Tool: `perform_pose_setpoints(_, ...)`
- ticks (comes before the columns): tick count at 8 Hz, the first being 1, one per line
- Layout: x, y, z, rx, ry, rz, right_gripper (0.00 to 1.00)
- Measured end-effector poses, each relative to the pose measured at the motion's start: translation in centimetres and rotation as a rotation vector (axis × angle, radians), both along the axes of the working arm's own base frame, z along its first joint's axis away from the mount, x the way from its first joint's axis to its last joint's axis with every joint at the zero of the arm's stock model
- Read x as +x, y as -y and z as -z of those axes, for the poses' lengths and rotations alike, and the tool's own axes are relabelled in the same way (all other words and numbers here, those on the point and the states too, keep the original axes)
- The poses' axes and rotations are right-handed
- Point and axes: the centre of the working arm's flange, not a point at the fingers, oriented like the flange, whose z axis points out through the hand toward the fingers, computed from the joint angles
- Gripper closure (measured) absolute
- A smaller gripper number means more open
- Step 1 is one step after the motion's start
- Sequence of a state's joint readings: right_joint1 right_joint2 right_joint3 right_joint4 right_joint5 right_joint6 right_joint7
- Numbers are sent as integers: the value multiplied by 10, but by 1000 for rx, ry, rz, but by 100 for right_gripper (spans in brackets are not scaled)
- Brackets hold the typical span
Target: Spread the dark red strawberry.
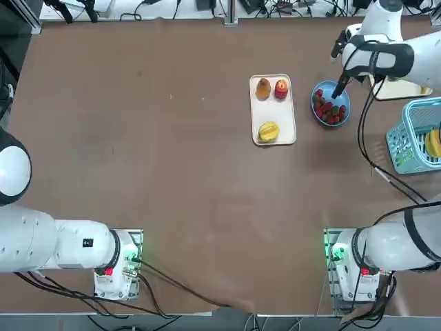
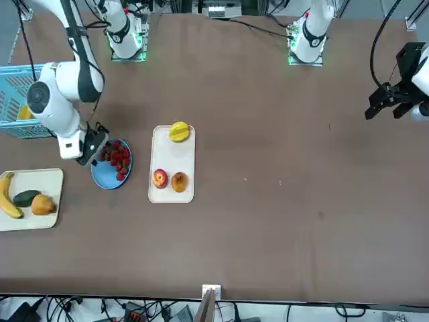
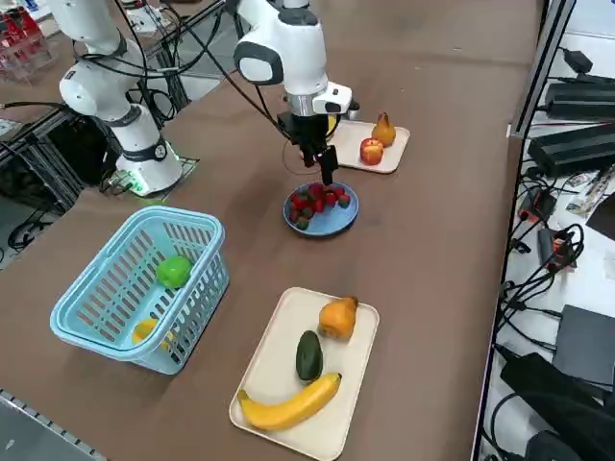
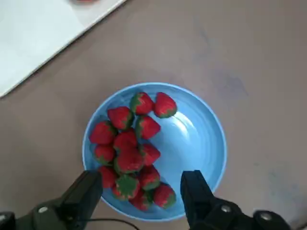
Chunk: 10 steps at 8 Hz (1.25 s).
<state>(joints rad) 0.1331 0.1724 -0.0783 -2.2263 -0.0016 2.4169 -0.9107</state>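
- Top view: the strawberries (image 1: 329,113), dark red, sit together in the blue plate (image 1: 342,101), which stands on the brown table (image 1: 186,172), just right of the white tray (image 1: 275,116).
- Top view: on that white tray, the brown pear (image 1: 263,89) lies at the far left, the red-yellow apple (image 1: 281,89) at the far right, and the yellow ribbed fruit (image 1: 269,132) at the near end.
- Top view: the right gripper (image 1: 337,93) hangs over the far part of the plate. The light-blue basket (image 1: 408,146) stands farther right and nearer the robot's bases, with something yellow inside.
- Front view: the right gripper (image 2: 96,151) reaches over the plate's rim, and the red strawberries (image 2: 118,158) show beside it.
- Front view: left of the plate, the cream tray (image 2: 41,180) carries a banana (image 2: 8,198), a dark green oblong item (image 2: 26,198) and another brown pear (image 2: 43,204).
- Right side view: the right gripper (image 3: 322,173) points down above the strawberries (image 3: 314,205). A green item (image 3: 174,271) lies inside the basket, along with the yellow one (image 3: 145,329).
- Right wrist view: the jaws stand apart, released, with nothing gripped. Seen between and beyond the fingers (image 4: 195,191), the strawberries (image 4: 128,153) crowd toward one side of the plate, some piled on others, several showing green tops; the plate's other side is bare.
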Motion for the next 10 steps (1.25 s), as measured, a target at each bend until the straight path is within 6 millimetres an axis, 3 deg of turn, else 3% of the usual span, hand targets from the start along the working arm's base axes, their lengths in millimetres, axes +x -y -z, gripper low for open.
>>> perform_pose_setpoints(6, -7, -14, 48, -10, -56, -27, 10)
perform_pose_setpoints(10, -8, -13, 65, -14, -78, -26, 19)
